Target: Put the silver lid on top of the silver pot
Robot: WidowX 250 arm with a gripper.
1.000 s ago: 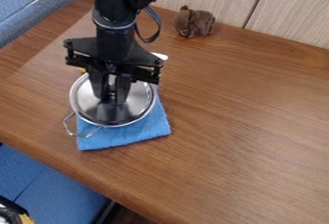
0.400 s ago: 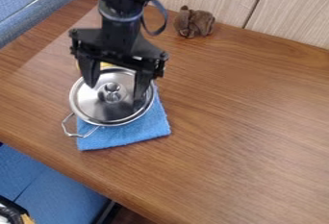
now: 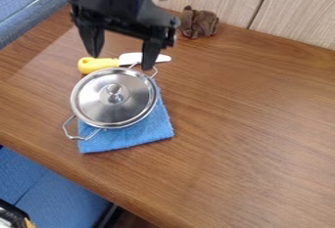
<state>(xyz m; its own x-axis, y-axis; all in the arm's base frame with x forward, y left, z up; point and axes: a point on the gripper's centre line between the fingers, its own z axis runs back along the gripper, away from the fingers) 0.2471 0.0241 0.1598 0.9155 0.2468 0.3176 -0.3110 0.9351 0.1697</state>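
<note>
High over the far side of the pot, my gripper (image 3: 122, 61) hangs open, its two fingers wide apart with nothing between them. The round silver lid (image 3: 96, 105) with a small knob on top lies flat over the silver pot, covering its opening. Little of the pot's body shows under the lid; its wire handle (image 3: 81, 138) sticks out at the lower left, and another shows at the upper right. Beneath the pot lies a folded blue cloth (image 3: 149, 128).
A knife with a yellow handle (image 3: 98, 64) and a pale blade lies just behind the pot. The crumpled brown cloth-like thing (image 3: 198, 23) sits near the wall panel at the back. The wooden table (image 3: 249, 124) has its front edge at the lower left.
My gripper has let go of the lid's knob, opened wide, and risen up and back from the pot. The lid and pot have stayed in place, and the knife is now uncovered.
</note>
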